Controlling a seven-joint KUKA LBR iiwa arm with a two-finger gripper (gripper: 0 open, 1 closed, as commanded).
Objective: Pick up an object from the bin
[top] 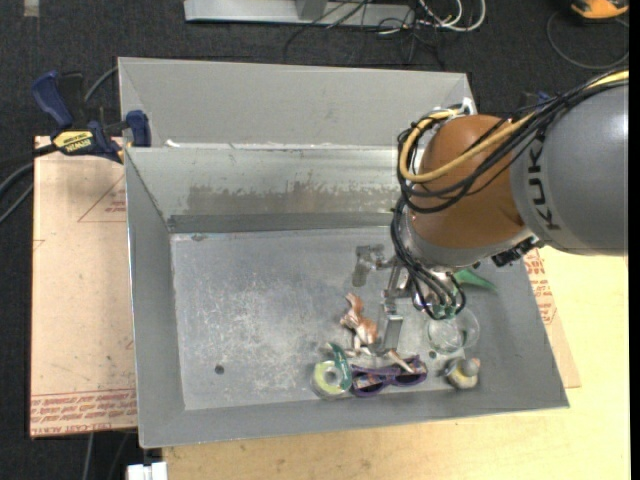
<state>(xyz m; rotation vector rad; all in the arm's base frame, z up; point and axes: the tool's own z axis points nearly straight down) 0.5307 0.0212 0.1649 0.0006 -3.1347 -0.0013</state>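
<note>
Camera view: purple sunglasses (pixel 385 375) just beside hand (pixel 389 334), by bin's (pixel 300 418) near wall.

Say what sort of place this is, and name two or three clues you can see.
Probably a robotics lab or workshop: a robot arm hangs over a grey metal bin of small odds and ends, and loose cables trail across the dark floor behind.
</note>
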